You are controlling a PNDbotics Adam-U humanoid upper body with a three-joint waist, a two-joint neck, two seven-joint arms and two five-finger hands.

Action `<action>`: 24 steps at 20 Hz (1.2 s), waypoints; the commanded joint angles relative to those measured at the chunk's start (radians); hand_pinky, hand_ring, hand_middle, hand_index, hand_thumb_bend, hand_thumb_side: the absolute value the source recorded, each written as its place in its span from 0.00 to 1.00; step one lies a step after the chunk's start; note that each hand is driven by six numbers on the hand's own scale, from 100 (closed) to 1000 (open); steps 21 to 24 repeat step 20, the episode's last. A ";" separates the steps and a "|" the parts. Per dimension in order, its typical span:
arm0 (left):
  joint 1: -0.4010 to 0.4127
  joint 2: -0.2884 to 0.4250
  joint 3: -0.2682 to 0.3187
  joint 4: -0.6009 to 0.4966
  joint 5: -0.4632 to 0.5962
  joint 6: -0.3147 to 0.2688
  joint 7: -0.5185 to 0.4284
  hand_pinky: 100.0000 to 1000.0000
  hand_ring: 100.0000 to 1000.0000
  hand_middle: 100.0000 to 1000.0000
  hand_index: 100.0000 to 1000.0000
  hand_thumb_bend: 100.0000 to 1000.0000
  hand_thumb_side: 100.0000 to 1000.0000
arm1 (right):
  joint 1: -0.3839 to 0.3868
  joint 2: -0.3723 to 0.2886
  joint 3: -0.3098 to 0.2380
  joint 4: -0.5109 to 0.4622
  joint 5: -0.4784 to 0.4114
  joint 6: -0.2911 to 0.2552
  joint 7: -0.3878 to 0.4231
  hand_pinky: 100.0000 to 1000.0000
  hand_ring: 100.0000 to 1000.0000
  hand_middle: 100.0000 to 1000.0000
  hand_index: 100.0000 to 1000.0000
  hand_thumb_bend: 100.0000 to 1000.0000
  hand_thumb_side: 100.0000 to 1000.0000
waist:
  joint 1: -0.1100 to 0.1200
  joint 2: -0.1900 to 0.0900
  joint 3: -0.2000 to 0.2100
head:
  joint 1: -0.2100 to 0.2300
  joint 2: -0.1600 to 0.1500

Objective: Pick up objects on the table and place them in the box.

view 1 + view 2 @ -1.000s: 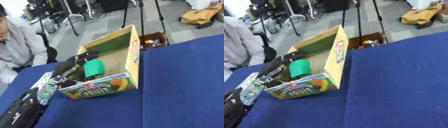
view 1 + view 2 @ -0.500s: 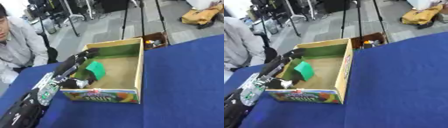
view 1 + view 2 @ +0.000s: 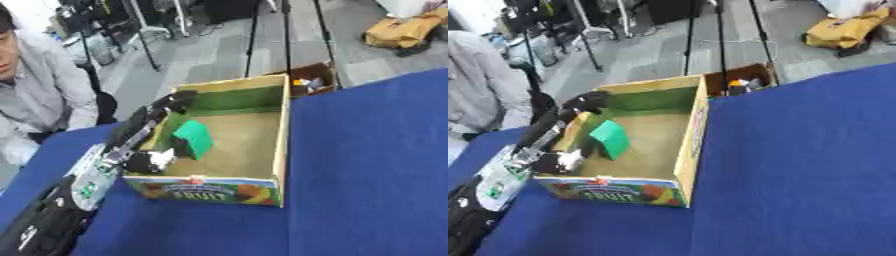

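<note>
Since one second ago: box (image 3: pixel 282 131) turned from tilted on its side to flat and upright on the blue bench (image 3: pixel 367 165), open top facing up; green object (image 3: pixel 193 138) still inside the box.

Left hand (image 3: pixel 149 161) at the box's left wall, arm entering from the lower left corner; dark fingers (image 3: pixel 178 99) stretched along the left wall toward the far corner, thumb part just inside the near left corner. Cannot tell whether wrapped round the wall or merely resting on it.

Green object inside the box, left of centre, close to the left wall, tilted; just beside the hand, contact not discernible.

Box near wall printed with fruit pictures and the word FRUIT; inner far wall green; floor brown.

Right hand out of both views.

Beyond the bench's far edge: small brown carton (image 3: pixel 741 80) holding small coloured things, on the floor.
</note>
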 commanded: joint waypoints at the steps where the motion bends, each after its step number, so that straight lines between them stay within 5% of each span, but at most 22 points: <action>1: 0.021 0.059 0.009 -0.118 0.221 0.038 -0.002 0.63 0.79 0.86 1.00 0.00 0.96 | 0.007 -0.019 -0.011 -0.026 0.002 0.010 -0.012 0.92 0.99 0.35 0.86 0.00 0.57 | -0.011 -0.057 0.021 | -0.055 0.041; 6: 0.115 0.091 0.055 -0.364 0.570 0.116 -0.007 0.60 0.77 0.83 1.00 0.00 0.96 | 0.030 -0.005 -0.013 -0.042 0.008 0.032 -0.037 0.91 0.98 0.37 0.85 0.00 0.55 | -0.035 -0.110 0.072 | -0.146 0.122; 11: 0.228 0.060 0.116 -0.614 0.780 0.190 0.017 0.59 0.77 0.80 1.00 0.00 0.93 | 0.052 0.018 -0.012 -0.054 0.012 0.050 -0.070 0.90 0.96 0.39 0.84 0.00 0.53 | -0.071 -0.171 0.122 | -0.189 0.179; 14: 0.315 0.025 0.146 -0.726 0.827 0.198 0.041 0.57 0.76 0.79 1.00 0.00 0.94 | 0.062 0.034 -0.009 -0.055 0.011 0.055 -0.089 0.89 0.95 0.39 0.84 0.00 0.52 | -0.090 -0.206 0.149 | -0.207 0.204; 20: 0.434 -0.066 0.155 -0.745 0.884 0.134 -0.032 0.56 0.75 0.78 1.00 0.02 0.95 | 0.074 0.061 -0.010 -0.055 0.017 0.057 -0.130 0.88 0.93 0.41 0.82 0.00 0.49 | -0.130 -0.266 0.197 | -0.247 0.252; 24: 0.434 -0.066 0.155 -0.745 0.884 0.134 -0.032 0.56 0.75 0.78 1.00 0.02 0.95 | 0.074 0.061 -0.010 -0.055 0.017 0.057 -0.130 0.88 0.93 0.41 0.82 0.00 0.49 | -0.130 -0.266 0.197 | -0.247 0.252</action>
